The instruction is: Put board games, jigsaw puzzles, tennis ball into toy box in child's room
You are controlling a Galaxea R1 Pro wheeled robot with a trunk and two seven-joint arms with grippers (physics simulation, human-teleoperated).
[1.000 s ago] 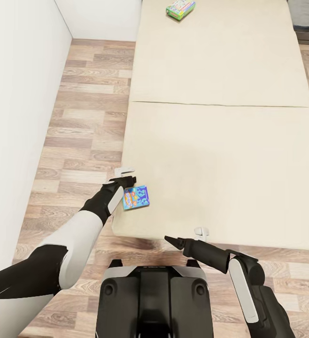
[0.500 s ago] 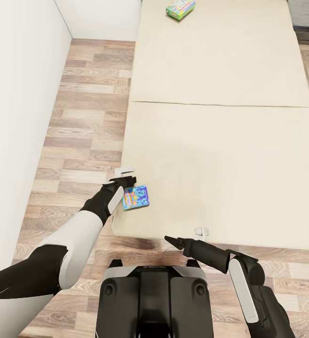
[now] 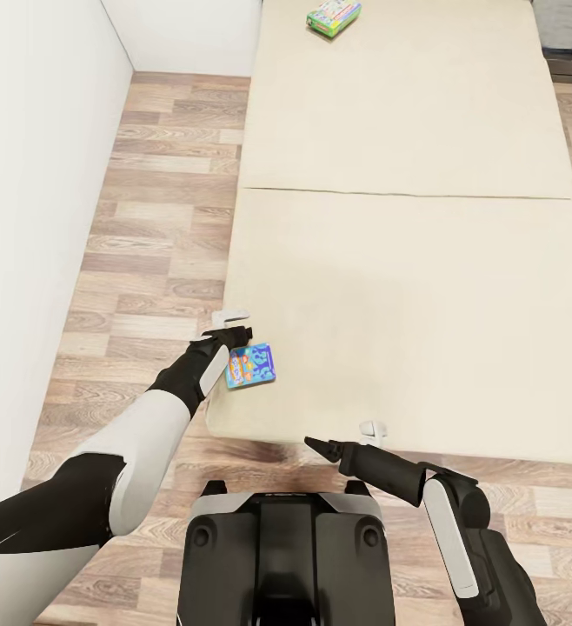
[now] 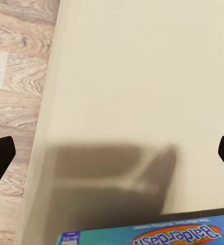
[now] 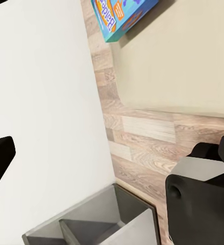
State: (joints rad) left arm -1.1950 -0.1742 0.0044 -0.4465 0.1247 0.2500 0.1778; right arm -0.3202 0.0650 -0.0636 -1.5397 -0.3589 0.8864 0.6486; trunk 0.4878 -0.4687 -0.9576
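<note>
A blue board game (image 3: 251, 365) lies tilted near the front left corner of the beige bed (image 3: 408, 278). It lies below my left wrist, behind the fingertips. My left gripper (image 3: 234, 324) is open over the bed's left edge with nothing between its fingers. In the left wrist view the game's printed edge (image 4: 147, 236) shows close to the camera, with a shadow on the mattress (image 4: 142, 76) beyond it. A second board game (image 3: 334, 16), green and multicoloured, lies at the bed's far end. My right gripper (image 3: 342, 439) is open at the bed's front edge, with the blue game (image 5: 123, 15) far ahead of it.
A white wall (image 3: 34, 217) runs along the left, with a strip of wood floor (image 3: 164, 217) between it and the bed. My dark base (image 3: 286, 556) stands just short of the bed's front edge. A dark frame (image 3: 568, 35) shows at the far right.
The blue board game has shifted very slightly toward my left wrist. Both arms and the view are otherwise still.
</note>
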